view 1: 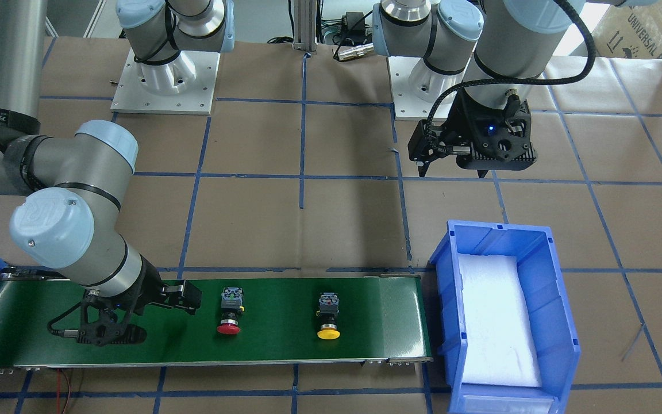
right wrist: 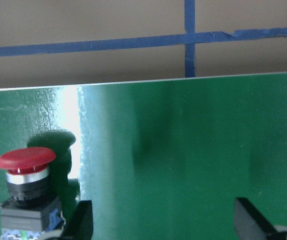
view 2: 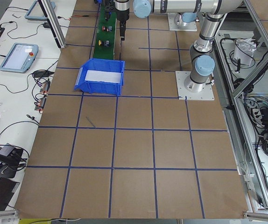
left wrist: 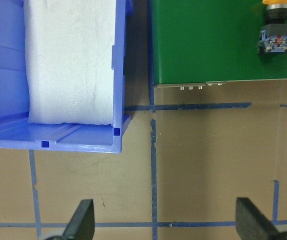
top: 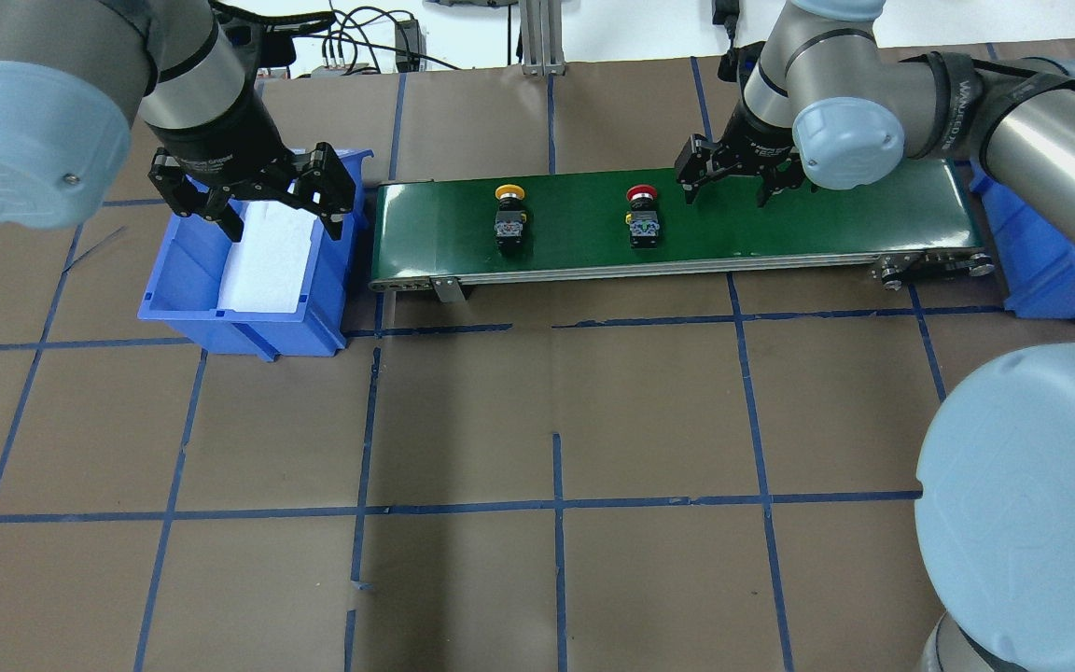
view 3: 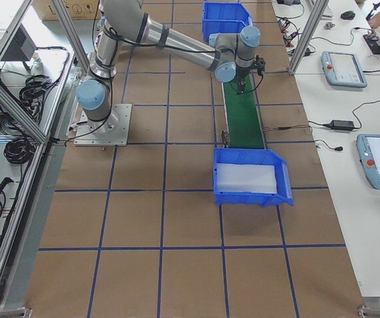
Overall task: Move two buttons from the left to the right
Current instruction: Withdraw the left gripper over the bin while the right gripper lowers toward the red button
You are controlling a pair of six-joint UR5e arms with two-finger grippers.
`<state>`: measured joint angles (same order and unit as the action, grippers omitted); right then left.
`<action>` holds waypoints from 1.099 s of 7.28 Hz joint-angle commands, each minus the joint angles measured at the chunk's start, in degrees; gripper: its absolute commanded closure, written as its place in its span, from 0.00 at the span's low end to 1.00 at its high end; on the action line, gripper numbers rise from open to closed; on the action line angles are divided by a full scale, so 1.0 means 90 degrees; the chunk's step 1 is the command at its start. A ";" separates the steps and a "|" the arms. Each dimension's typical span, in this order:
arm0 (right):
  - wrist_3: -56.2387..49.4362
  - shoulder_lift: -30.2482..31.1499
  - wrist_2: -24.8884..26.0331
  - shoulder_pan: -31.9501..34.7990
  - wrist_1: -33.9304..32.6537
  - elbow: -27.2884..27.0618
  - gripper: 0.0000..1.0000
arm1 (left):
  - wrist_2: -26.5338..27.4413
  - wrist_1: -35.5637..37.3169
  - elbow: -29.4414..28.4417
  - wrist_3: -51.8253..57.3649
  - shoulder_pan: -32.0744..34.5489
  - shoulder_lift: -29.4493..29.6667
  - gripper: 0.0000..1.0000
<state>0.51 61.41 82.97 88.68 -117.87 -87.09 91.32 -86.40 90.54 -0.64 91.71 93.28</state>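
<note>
Left gripper (top: 281, 213) and right gripper (top: 727, 191) — jaws spread, holding nothing. The right hangs beside the red button (top: 642, 217) — an off-centre pinch could tip it on the belt (top: 827, 224).

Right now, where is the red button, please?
Overhead, the red button sits on the green belt, between the yellow button and the open right gripper.

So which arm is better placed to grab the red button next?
Right: the open right gripper hangs over the belt beside the red button; the left gripper is by the blue bin, beyond the yellow button.
</note>
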 commanded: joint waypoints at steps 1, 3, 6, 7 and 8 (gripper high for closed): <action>0.0002 0.0003 0.0000 0.0010 0.0020 -0.0001 0.00 | 0.0000 -0.0107 0.0027 0.0013 0.0015 -0.0032 0.00; 0.0002 -0.0016 -0.0009 0.0010 0.0069 -0.0021 0.00 | 0.0020 -0.0088 0.0018 0.0013 0.0006 -0.0042 0.00; 0.0021 -0.0026 -0.0263 0.0010 0.0050 -0.0021 0.01 | 0.0020 -0.0136 0.0135 0.0013 0.0006 -0.0110 0.00; 0.0021 -0.0036 -0.0283 0.0000 0.0059 -0.0040 0.01 | 0.0010 -0.0127 0.0135 0.0013 0.0015 -0.0111 0.00; 0.0031 -0.0007 -0.0283 0.0010 0.0069 -0.0060 0.00 | 0.0010 -0.0107 0.0135 0.0013 0.0006 -0.0101 0.00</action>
<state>0.72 61.18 80.55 88.73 -117.33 -87.44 91.43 -87.52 91.70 -0.53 91.81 92.36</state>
